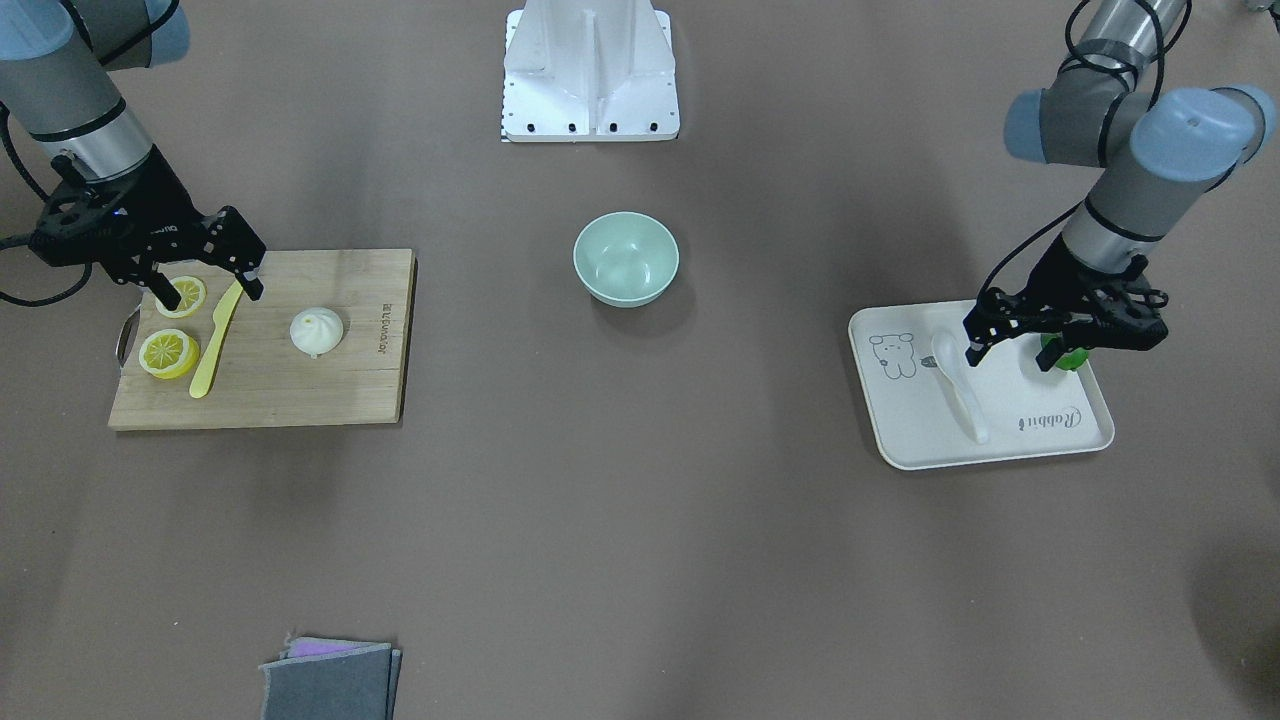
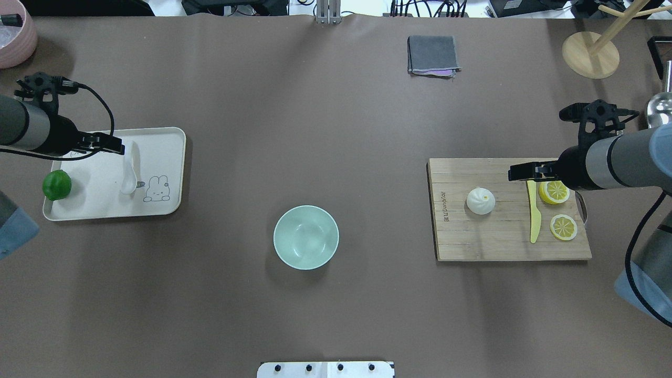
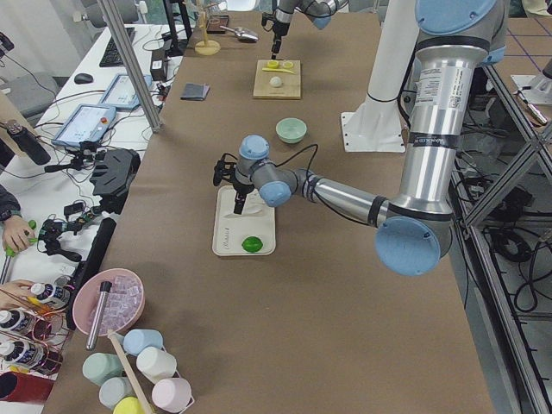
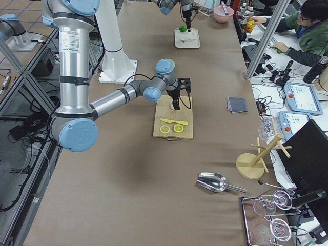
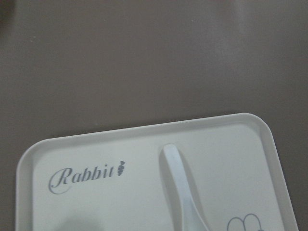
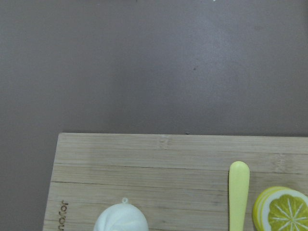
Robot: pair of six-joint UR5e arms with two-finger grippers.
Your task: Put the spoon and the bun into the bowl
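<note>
Left claw [image 1: 1010, 352] hangs open and empty over the tray [image 1: 1000, 450], beside the spoon [image 1: 958, 385]. Right claw [image 1: 205, 290] gapes empty above the knife [image 1: 215, 345] and lemon slices [image 1: 168, 353], the bun [image 1: 316, 331] near on the board [image 1: 300, 395]. The bowl [image 1: 626, 258] sits mid-surface [image 1: 640, 520]. Overhead shows whole the green fruit [image 2: 56, 185] half-hidden from the front.

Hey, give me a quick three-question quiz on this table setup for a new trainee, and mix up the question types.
1. True or false: the bun lies on the cream tray.
2. What shares the tray with the spoon? A) a lemon slice B) a green ball C) a yellow knife
3. Short answer: which gripper hangs over the tray?
Key: 1 false, the bun sits on the wooden cutting board. 2 B. 3 the left gripper, which is open.
</note>
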